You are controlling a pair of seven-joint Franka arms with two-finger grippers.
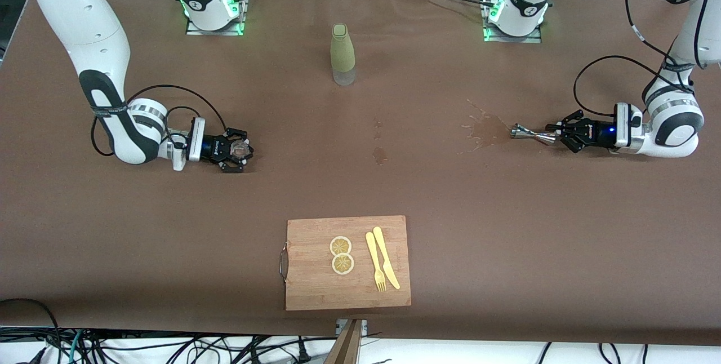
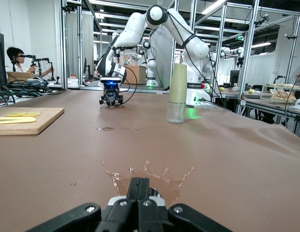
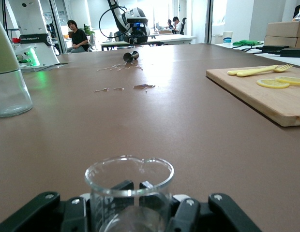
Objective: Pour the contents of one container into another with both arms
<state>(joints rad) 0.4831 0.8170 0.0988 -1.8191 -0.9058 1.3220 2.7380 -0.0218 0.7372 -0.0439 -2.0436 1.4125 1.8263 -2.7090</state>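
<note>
The steel jigger (image 1: pixel 526 133) lies on its side at the table, toward the left arm's end, at the edge of a wet puddle (image 1: pixel 487 127). My left gripper (image 1: pixel 549 135) is low over the table and shut on nothing; in the left wrist view the closed fingers (image 2: pixel 140 186) hide all but a glint of steel (image 2: pixel 156 194). The clear glass cup (image 1: pixel 241 149) stands upright toward the right arm's end, with my right gripper (image 1: pixel 243 151) shut on it. The cup (image 3: pixel 129 181) fills the bottom of the right wrist view and looks empty.
A tall olive-green sleeved bottle (image 1: pixel 343 54) stands mid-table near the bases. A wooden cutting board (image 1: pixel 315 291) with two lemon slices, a yellow knife and a fork lies nearest the front camera. Small wet spots (image 1: pixel 380 155) mark the table's middle.
</note>
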